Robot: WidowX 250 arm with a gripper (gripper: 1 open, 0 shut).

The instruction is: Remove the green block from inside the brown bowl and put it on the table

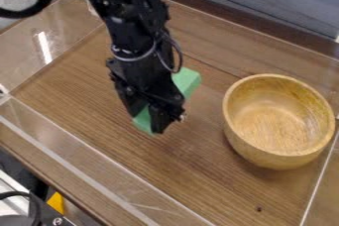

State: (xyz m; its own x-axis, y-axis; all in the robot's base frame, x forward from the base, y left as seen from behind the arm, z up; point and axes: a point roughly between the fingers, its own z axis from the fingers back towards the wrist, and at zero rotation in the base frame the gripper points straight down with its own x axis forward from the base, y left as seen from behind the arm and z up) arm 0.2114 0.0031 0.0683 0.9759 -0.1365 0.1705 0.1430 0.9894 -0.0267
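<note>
The green block (187, 80) sticks out on either side of my black gripper (159, 119), which points straight down over the table (93, 121) and is shut on it. The block's lower end shows at the fingertips, close to the wood; I cannot tell whether it touches. The brown bowl (279, 121) stands to the right of the gripper, apart from it, with nothing visible inside.
Low clear acrylic walls (79, 175) edge the tabletop at the front and left. A grey surface lies beyond the far edge at the top right. Cables and dark hardware show at the bottom left corner.
</note>
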